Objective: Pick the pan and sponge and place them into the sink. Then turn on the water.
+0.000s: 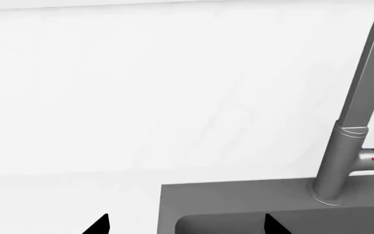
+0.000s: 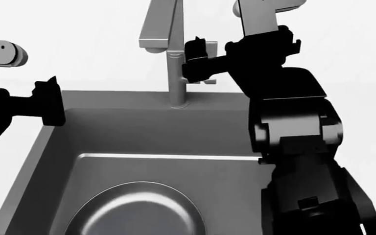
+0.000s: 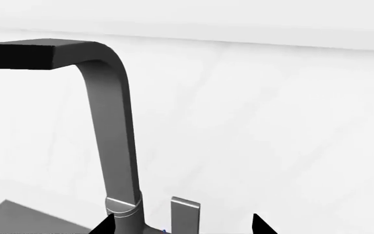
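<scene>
Metal and matt surfaces

Brushed grey metal faucet (image 3: 115, 141); glossy metal pan (image 2: 135, 210); matt dark sink (image 2: 142, 132); smooth white wall (image 1: 141, 83); matt black gripper (image 2: 198, 61).

White countertop (image 1: 57, 195) in the left wrist view, plain and matte, flat in the foreground, meeting the wall along a soft, pale seam. White backsplash wall (image 1: 141, 87) above it, smooth, crossed by faint grey marble-like veins running diagonally. Near the wall's upper edge, a thin lighter band set off by a slightly darker line. Same veined white wall (image 3: 284, 126) across most of the right wrist view, with a brighter horizontal strip along its upper part. In the head view, only uniform white background (image 2: 364, 73); counter or wall, impossible to tell.
</scene>
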Controlling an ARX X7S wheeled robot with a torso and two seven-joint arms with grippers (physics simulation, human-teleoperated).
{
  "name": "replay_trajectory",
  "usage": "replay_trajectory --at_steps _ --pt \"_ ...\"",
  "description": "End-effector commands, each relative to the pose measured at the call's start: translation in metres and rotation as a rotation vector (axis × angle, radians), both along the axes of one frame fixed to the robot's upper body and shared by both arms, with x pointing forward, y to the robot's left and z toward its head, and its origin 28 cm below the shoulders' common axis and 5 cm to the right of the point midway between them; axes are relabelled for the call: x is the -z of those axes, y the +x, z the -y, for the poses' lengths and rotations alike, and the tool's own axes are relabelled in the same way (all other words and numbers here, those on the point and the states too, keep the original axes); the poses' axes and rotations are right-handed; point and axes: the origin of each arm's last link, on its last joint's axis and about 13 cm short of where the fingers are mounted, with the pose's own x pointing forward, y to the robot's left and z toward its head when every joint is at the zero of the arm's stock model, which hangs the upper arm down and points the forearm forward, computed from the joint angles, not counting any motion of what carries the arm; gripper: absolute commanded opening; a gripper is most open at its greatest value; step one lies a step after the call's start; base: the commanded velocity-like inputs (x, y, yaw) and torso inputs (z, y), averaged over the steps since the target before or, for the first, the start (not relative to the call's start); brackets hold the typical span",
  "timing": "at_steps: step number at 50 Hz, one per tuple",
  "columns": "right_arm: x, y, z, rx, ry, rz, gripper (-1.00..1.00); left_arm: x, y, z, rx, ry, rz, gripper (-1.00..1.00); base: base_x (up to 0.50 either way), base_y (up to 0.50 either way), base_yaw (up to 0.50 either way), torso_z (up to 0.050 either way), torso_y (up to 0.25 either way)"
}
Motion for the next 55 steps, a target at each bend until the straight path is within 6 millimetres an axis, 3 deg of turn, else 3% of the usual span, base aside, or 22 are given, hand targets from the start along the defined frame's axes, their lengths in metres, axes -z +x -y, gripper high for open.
replay_trajectory --at_steps 1,55 --pt "-0.010 0.001 -0.005 -0.021 -0.006 0.012 1.00 -0.013 0.001 0.006 0.025 -0.011 0.048 1.00 0.00 0.00 0.00 0.007 -0.088" --pt "-0.039 0.003 -0.011 -0.016 -0.007 0.095 1.00 -0.013 0.000 0.001 0.021 -0.003 0.054 1.00 0.00 0.00 0.00 0.008 -0.088"
